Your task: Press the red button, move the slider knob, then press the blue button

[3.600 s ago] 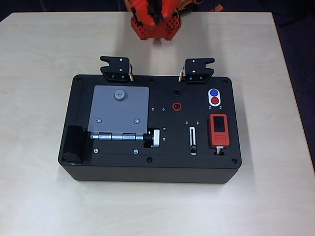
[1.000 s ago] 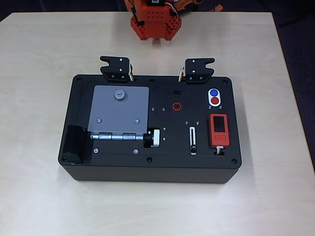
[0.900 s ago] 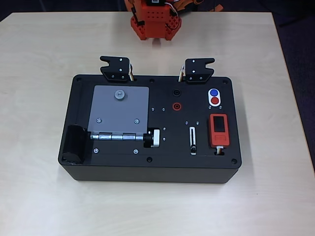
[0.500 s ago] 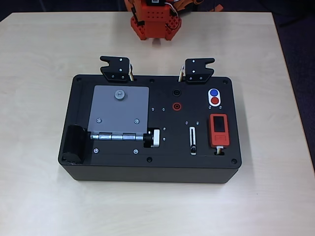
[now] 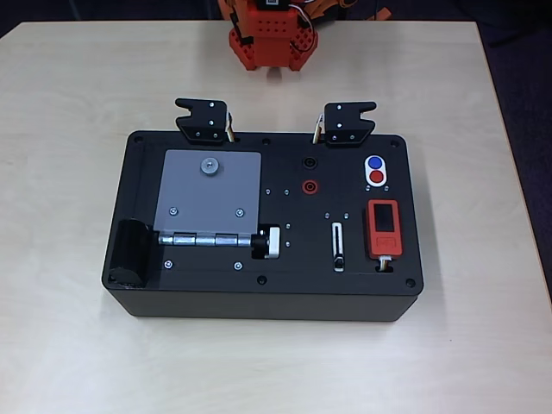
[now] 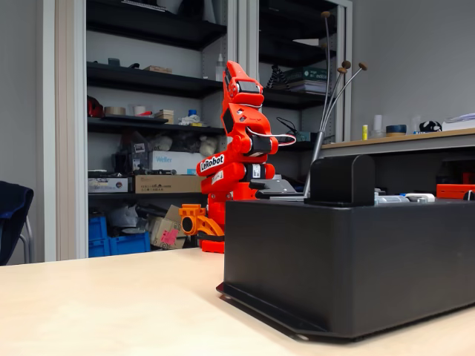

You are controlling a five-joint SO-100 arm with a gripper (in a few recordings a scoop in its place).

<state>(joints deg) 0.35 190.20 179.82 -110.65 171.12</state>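
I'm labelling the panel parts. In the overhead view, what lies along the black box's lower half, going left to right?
Black cylinder → silver hinge bar → silver-and-black cylindrical knob → white-outlined slot with the dark slider knob → orange-red rectangular device with black screen.

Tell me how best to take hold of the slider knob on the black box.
Grip the slider knob itself, the small dark nub at the near end of its narrow white-outlined slot. Come straight down from above with the jaws either side of the slot: it points across the box toward the arm, so the knob probably gets pushed along it.
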